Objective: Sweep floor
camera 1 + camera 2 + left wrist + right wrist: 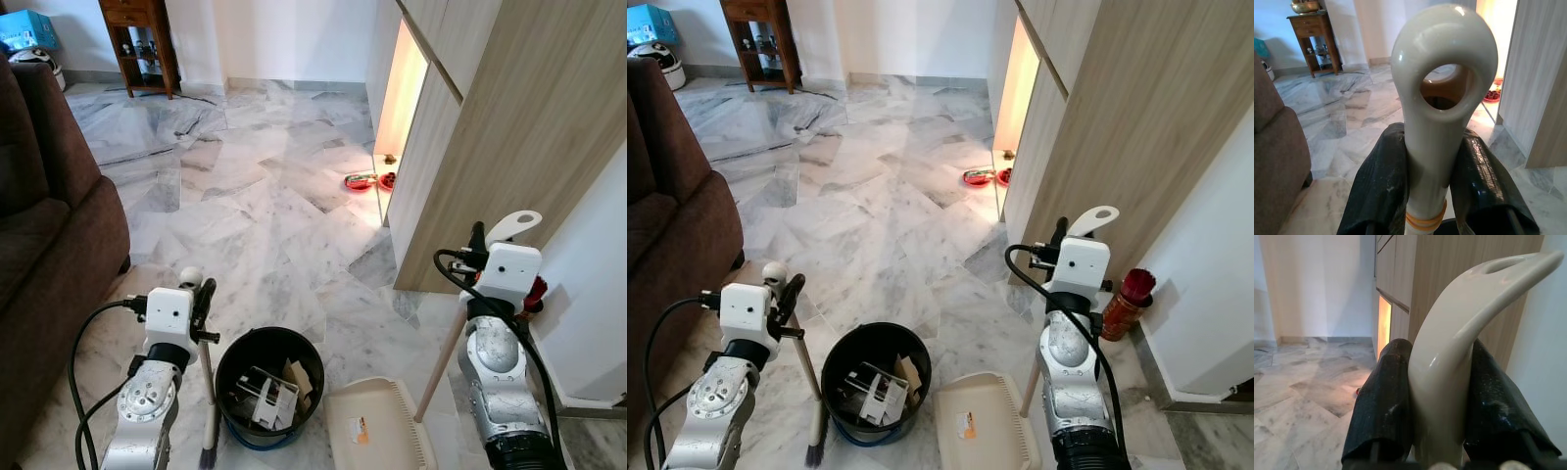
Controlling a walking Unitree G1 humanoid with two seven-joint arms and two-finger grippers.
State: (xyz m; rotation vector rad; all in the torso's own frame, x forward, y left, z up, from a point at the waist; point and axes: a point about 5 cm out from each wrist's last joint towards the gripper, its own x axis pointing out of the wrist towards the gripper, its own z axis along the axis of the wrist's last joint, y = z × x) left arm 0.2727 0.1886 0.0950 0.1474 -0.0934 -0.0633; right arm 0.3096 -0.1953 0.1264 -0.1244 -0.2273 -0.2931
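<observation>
The left tool (201, 294) is clamped on the upper part of a broom handle (1442, 98), its two black fingers (1376, 196) pressing the cream loop-ended grip from both sides; the broom (208, 411) stands nearly upright with its dark bristles on the marble floor (265, 196), just beside the left side of a black bin (269, 382) that holds crumpled paper scraps. The right tool (480, 245) grips the curved cream handle (1459, 333) of a long-handled dustpan, fingers (1383, 406) closed against it on either side. The dustpan's cream pan (377, 426) rests on the floor just right of the bin, its wooden pole slanting up to the right tool. A brown sofa (49, 215) lines the floor's left edge, a wood-grain cabinet (490, 127) the right, with red bowls (367, 181) near its lit opening.
</observation>
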